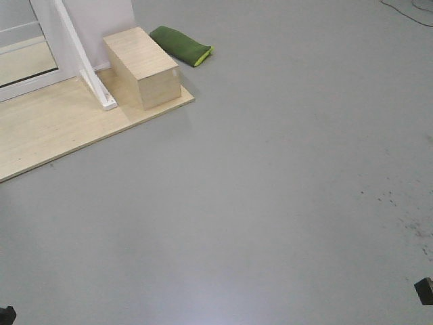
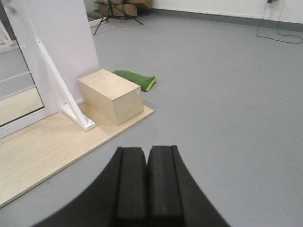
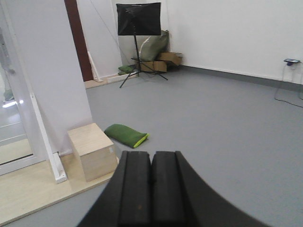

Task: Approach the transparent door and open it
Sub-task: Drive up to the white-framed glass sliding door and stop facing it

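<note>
One transparent door (image 1: 20, 51), cut off at the far left of all three views; upright at the back of one pale wooden platform (image 1: 54, 128); long axis vertical, bottom rail lying along the platform's rear edge, glass face turned out toward the grey floor (image 1: 270, 189); thin white bars across the glass; handle not made out for certain.

Just right of the door, one white wall panel (image 2: 61, 42); leaning against it, one slanted white brace (image 1: 84, 61), foot planted on the platform; just beside that foot, one wooden box (image 1: 142, 64) on the platform's right corner; behind the box, lying on the floor, one green bag (image 1: 181, 44), near the box, contact not clear.

Far back in the right wrist view, one tripod stand (image 3: 138, 19) carrying a black panel; beside it a few cardboard boxes (image 3: 165, 59); along the far wall, one cable (image 3: 289, 90).

Platform's front edge running slantwise across the front view, from lower left up to the box corner; beyond it, broad grey floor stretching right and toward the cameras.

Two grippers: left gripper (image 2: 147, 153) and right gripper (image 3: 151, 158), each closed pad against pad, gripping nothing; both well apart from the door.
</note>
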### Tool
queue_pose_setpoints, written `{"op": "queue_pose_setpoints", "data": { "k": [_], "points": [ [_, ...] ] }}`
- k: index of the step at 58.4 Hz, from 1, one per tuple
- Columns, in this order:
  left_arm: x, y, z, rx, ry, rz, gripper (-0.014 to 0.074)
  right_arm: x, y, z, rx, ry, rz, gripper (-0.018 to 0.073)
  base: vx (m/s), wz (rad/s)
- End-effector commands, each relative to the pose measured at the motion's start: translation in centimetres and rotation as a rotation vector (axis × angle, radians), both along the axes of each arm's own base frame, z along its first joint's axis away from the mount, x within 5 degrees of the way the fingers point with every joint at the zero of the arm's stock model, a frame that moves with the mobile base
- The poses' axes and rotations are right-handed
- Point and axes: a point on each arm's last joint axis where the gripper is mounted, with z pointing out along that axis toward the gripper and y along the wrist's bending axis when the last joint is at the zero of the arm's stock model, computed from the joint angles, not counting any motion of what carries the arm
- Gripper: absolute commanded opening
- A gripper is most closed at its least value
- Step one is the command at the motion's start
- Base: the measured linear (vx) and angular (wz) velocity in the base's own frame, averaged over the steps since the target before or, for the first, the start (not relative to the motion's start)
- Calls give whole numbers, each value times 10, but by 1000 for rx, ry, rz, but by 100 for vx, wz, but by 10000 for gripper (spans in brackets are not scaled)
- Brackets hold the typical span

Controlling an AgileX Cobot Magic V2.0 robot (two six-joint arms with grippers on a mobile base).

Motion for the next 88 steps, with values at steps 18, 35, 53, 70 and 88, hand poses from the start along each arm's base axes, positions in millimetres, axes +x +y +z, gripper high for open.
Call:
{"op": "queue_pose_setpoints", "data": {
  "k": [18,35,53,70,88],
  "points": [
    [1,1,5,-17,-85,8,3,-1,0,7,1,-92,-4,-4,54,46],
    [1,1,5,-17,-85,8,3,-1,0,7,1,-92,-4,-4,50,52],
    [1,1,5,-17,-85,8,3,-1,0,7,1,-92,-4,-4,50,61],
    [1,1,5,-17,-85,8,3,-1,0,7,1,-92,-4,-4,50,51],
    [1,1,5,-17,-85,8,3,-1,0,7,1,-92,-4,-4,50,33]
  ]
}}
